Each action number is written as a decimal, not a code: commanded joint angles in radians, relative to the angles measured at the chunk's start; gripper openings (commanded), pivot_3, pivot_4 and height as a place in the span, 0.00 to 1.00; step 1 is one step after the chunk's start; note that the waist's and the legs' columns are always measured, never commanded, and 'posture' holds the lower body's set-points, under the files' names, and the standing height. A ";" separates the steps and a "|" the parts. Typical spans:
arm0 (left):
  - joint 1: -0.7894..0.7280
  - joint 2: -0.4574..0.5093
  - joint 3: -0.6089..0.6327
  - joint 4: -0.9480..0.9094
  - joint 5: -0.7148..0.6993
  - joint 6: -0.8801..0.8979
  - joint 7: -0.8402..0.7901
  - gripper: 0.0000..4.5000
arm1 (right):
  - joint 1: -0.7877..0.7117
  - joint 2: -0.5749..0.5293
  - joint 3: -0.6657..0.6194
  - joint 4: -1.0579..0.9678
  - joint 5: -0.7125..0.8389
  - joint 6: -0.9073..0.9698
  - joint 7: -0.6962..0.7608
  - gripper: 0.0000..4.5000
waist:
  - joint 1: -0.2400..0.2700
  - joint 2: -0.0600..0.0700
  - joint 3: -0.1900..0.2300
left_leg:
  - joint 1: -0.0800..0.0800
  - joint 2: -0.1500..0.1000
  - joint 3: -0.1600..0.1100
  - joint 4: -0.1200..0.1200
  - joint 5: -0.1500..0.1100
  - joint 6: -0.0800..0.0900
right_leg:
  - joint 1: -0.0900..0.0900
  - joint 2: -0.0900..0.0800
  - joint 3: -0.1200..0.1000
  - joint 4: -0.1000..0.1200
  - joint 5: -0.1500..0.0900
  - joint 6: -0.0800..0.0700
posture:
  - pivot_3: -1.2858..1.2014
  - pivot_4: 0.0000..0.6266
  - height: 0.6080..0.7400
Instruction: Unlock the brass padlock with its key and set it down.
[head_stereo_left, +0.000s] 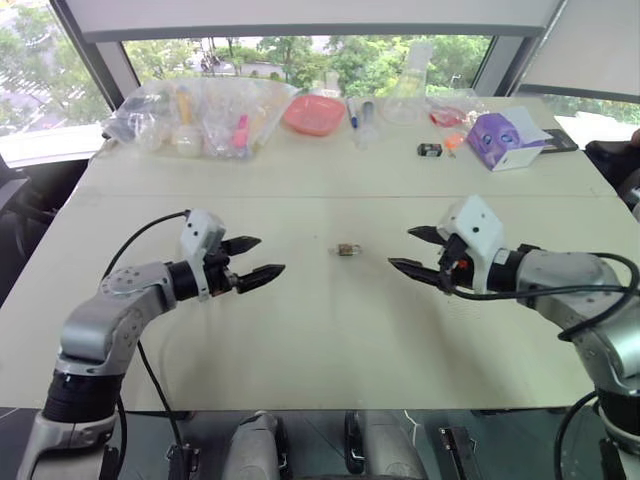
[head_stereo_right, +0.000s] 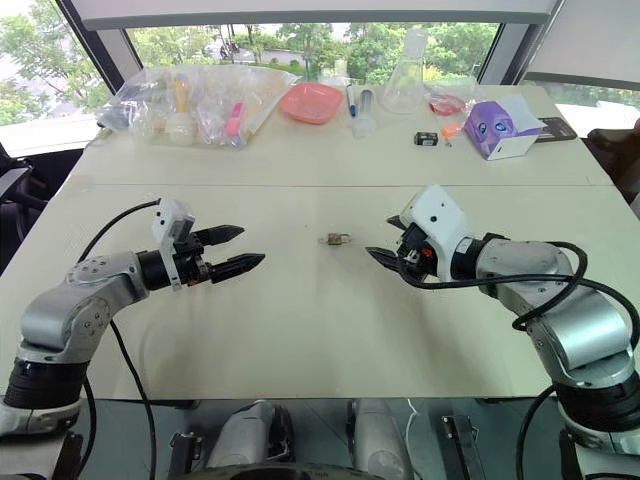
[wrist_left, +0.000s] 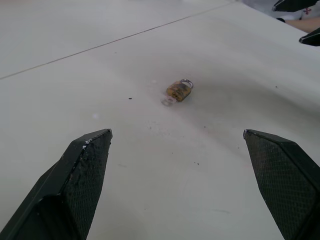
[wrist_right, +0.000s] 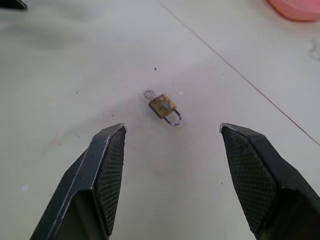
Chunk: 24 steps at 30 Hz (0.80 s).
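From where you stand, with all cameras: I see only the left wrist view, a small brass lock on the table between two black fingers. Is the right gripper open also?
Observer: Yes. The right gripper is open and hangs above the table, to the right of the padlock, not touching it.
Operator: Is there a key in the lock?
Observer: In the right wrist view a thin silvery piece sticks out of the body, opposite the shackle. It looks like a key, but I cannot be sure.
Operator: What else is on the table?
Observer: At the far edge, well beyond the padlock: clear plastic bags, a pink dish and a purple box.
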 joint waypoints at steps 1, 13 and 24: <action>-0.067 0.069 -0.034 0.031 0.045 -0.057 -0.098 0.97 | -0.098 -0.001 0.085 0.084 -0.035 0.017 0.021 0.69 | -0.003 0.000 0.000 | 0.000 0.000 0.000 0.000 0.000 0.000 | 0.000 0.000 0.000 0.000 0.000 0.000 | 0.52 0.24 0.94; -0.213 0.187 -0.072 0.078 0.064 -0.052 -0.271 0.97 | -0.432 0.181 0.445 0.591 -0.245 -0.208 0.230 0.69 | -0.002 0.000 0.000 | -0.001 0.000 0.005 0.000 0.000 0.000 | -0.002 0.000 0.000 0.000 0.000 0.000 | 0.52 0.24 0.94; -0.172 0.145 -0.054 -0.032 0.025 0.032 -0.179 0.97 | -0.548 0.324 0.488 1.008 -0.422 -0.483 0.315 0.69 | -0.007 0.001 0.000 | -0.001 0.001 0.006 0.000 0.000 -0.001 | -0.002 0.000 0.000 0.001 0.000 0.000 | 0.52 0.24 0.94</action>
